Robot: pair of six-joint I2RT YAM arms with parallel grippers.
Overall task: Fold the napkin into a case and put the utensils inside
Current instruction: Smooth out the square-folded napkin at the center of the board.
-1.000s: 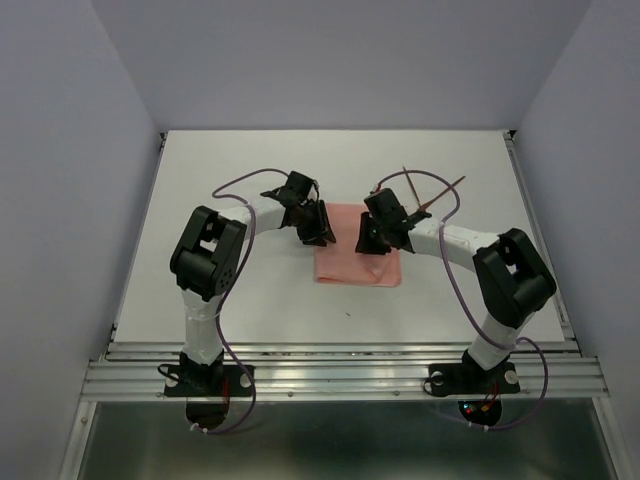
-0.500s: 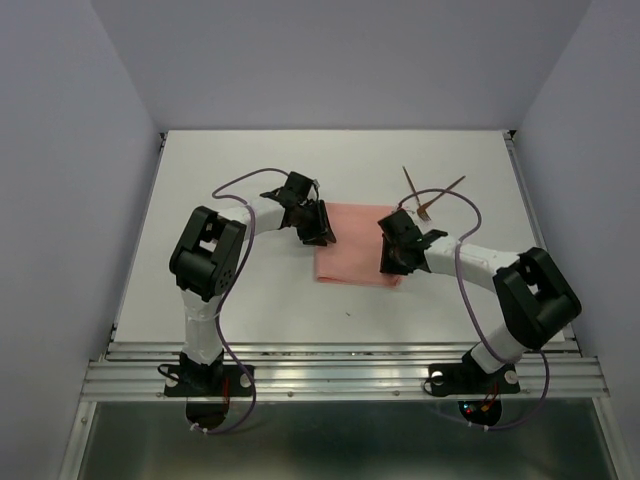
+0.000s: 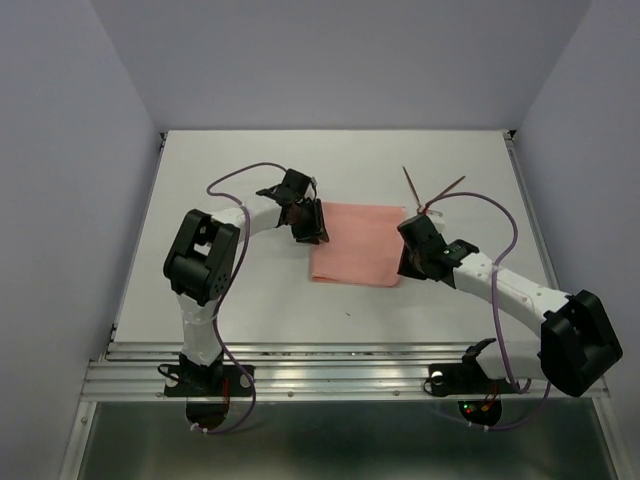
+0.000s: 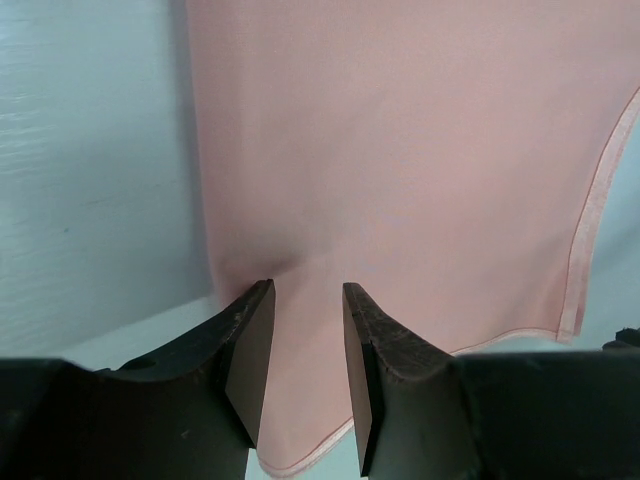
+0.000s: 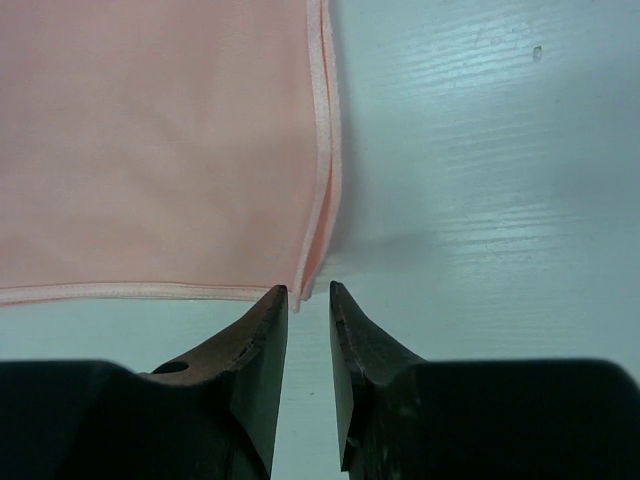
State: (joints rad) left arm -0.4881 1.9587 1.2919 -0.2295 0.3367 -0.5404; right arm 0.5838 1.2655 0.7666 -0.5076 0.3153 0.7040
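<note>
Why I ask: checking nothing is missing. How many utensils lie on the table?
2. The left stick and the right stick lie on the table, converging in a V just beyond the far right corner of the napkin. More could be hidden under the napkin.

**Twin white arms with black joints and purple cabling**

The left arm (image 3: 203, 262) and right arm (image 3: 510, 290) match: smooth white tubular links joined by bulky, boxy black joint housings, each ending in a black base (image 3: 205, 378) at the bottom of the frame. A thin purple cable (image 3: 240, 170) loops loosely off each arm, and more purple wire curls below the bases. Small red and green lights (image 3: 468, 408) glow at the lower right. The left gripper (image 4: 307, 300) and right gripper (image 5: 308, 295) are matte black. Their fingers (image 5: 250, 370) are wedge-shaped, tapering to blunt tips, with brownish inner faces.
</note>
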